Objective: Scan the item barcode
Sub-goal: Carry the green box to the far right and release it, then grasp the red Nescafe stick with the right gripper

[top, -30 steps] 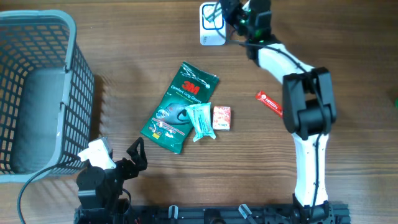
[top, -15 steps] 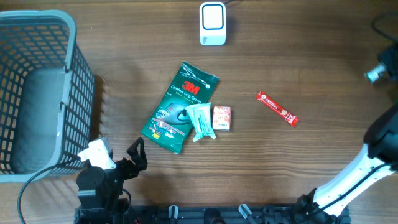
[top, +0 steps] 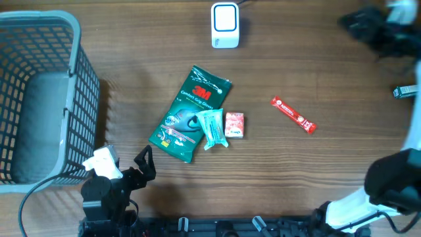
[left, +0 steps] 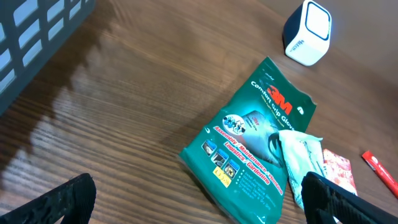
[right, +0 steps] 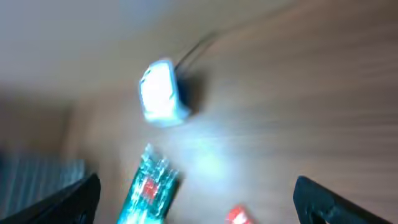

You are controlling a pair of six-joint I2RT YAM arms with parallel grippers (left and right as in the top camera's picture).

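Wood-grain brown worktop point(top: 131, 59) bore a grey plastic mesh basket point(top: 39, 18) at far left, a glossy green glove packet point(top: 189, 113) at centre, a white boxy scanner point(top: 225, 25) at top centre and a thin red stick sachet point(top: 293, 114) right of centre. The left gripper point(left: 196, 186) and blurred right gripper point(right: 196, 183) both gaped, empty. A hasty grab could likely lift the packet with the pale teal sachet point(top: 212, 128) overlapping it, hiding the barcode.

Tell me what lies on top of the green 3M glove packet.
A pale teal sachet lies across the right edge of the green 3M packet, covering the print beneath. The small red-and-white box sits beside the sachet, not on the packet. The packet's underside is hidden.
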